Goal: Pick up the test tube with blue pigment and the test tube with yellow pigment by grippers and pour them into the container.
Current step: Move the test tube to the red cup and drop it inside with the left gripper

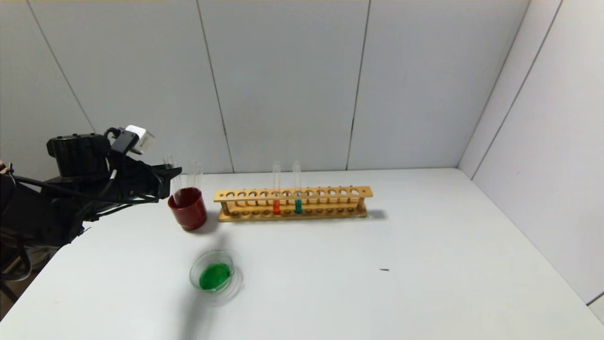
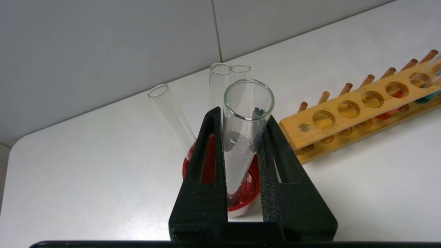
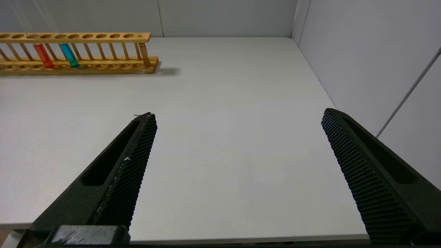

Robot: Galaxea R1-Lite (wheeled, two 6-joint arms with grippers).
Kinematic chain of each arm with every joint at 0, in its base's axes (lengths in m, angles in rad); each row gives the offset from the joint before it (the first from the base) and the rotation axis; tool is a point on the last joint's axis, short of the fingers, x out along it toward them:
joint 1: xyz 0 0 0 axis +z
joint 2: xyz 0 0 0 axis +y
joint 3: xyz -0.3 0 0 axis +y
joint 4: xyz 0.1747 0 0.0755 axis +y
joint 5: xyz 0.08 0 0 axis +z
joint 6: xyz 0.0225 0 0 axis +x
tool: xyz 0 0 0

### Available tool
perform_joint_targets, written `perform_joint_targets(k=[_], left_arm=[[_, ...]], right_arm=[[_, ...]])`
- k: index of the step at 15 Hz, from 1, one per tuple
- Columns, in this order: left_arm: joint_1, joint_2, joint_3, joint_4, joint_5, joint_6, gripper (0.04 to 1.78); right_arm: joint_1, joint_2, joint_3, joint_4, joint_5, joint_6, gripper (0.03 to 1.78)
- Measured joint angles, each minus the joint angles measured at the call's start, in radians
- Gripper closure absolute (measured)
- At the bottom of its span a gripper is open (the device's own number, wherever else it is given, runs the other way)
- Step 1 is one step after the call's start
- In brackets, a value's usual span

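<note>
My left gripper (image 1: 171,178) (image 2: 243,113) is shut on an empty clear test tube (image 2: 241,144), upright, with its round bottom inside the dark red cup (image 1: 188,213) (image 2: 249,193). Other empty tubes (image 2: 172,113) lean in that cup. The clear glass container (image 1: 192,273) sits near the table's front and holds green liquid (image 1: 214,276). No tube with yellow liquid is in view. One teal-liquid tube (image 1: 297,191) (image 3: 69,55) stands in the wooden rack (image 1: 330,192). My right gripper (image 3: 237,115) is open and empty over bare table, out of the head view.
An orange-liquid tube (image 1: 276,191) (image 3: 43,55) stands beside the teal one in the rack (image 2: 344,120) (image 3: 103,36), just right of the cup. Grey walls close the back and right. A small dark speck (image 1: 384,269) lies on the table.
</note>
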Motion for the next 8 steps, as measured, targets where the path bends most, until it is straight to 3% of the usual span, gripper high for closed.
perform_joint_targets(k=[5, 8], left_arm=[[0.001, 0.071, 0.005, -0.116, 0.000, 0.005, 1.45], [0.000, 0.092, 0.005, -0.127, 0.003, 0.004, 1.17]], right_arm=[[0.000, 0.000, 0.000, 0.000, 0.000, 0.000, 0.06], [0.000, 0.000, 0.000, 0.000, 0.000, 0.000, 0.06]])
